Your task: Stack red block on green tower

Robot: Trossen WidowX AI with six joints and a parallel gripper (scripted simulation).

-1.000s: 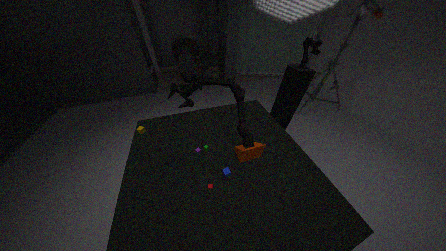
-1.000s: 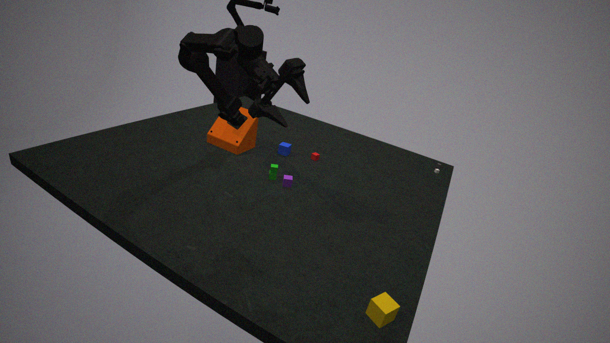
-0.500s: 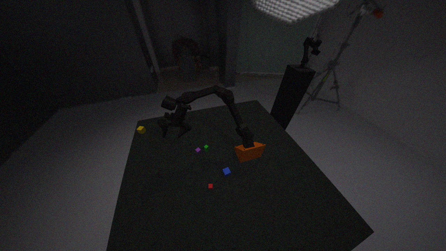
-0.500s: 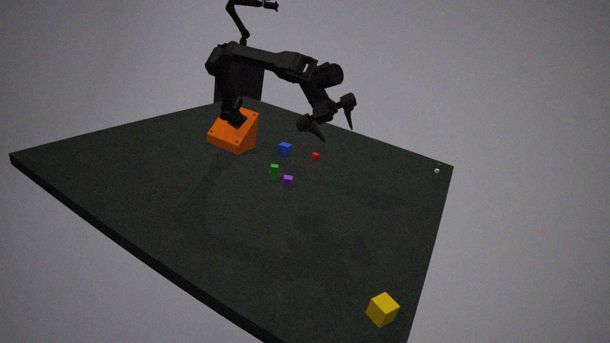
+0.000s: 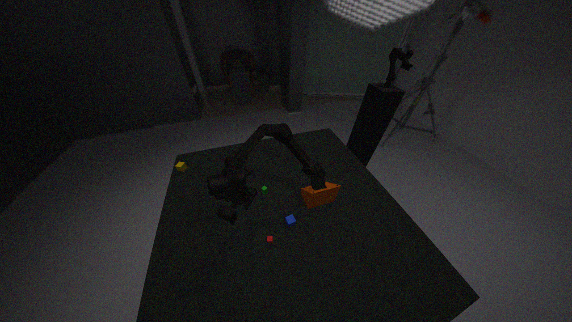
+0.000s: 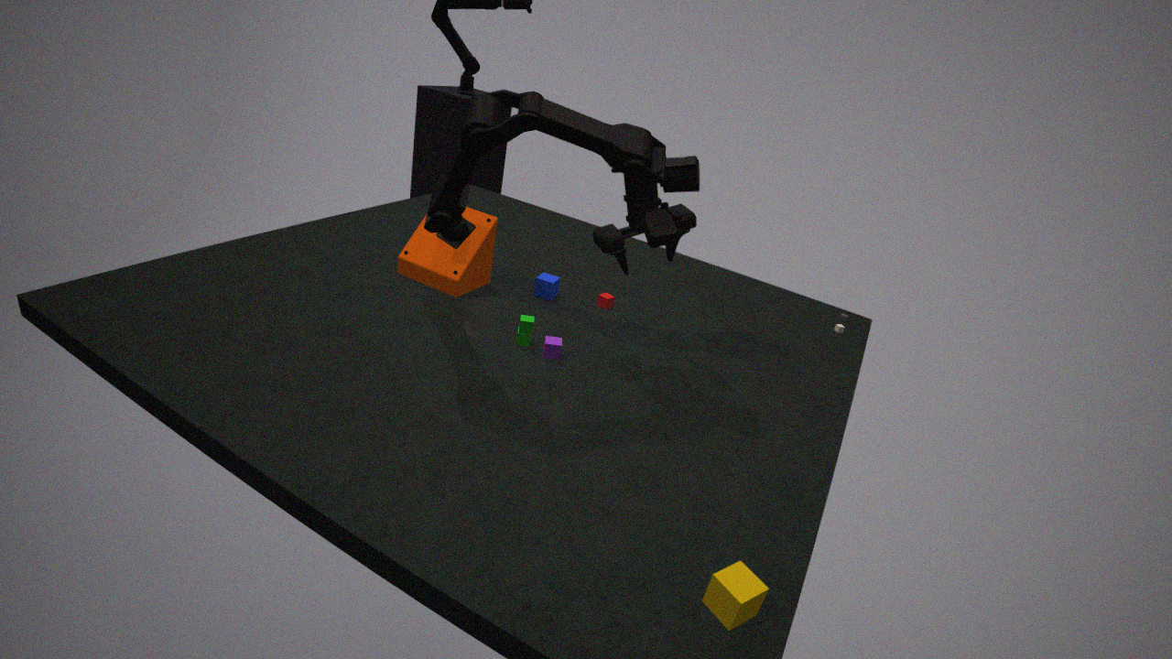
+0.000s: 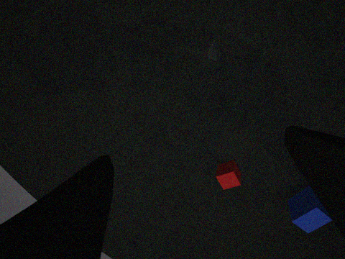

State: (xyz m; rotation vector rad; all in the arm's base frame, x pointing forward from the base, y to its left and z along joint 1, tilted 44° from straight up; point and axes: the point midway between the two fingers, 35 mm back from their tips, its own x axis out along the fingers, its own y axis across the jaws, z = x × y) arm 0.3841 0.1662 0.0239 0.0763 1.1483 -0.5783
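The small red block [image 5: 270,238] [image 6: 605,301] [image 7: 229,180] lies on the dark table. The green tower [image 5: 264,188] [image 6: 526,330] stands upright nearer the arm's base in the exterior view; it does not show in the wrist view. My gripper [image 5: 240,215] [image 6: 648,266] [image 7: 201,150] is open and empty, fingers wide apart and pointing down, high above the table. In the wrist view the red block shows between the two fingers, right of the middle and lower than the fingertips.
A blue block [image 5: 290,219] [image 6: 547,286] [image 7: 311,220] lies between the red block and the orange base [image 5: 321,197] [image 6: 450,266]. A purple block [image 6: 553,348] stands close to the green tower. A yellow cube [image 5: 181,166] [image 6: 734,596] and a tiny white block [image 6: 839,329] are farther off.
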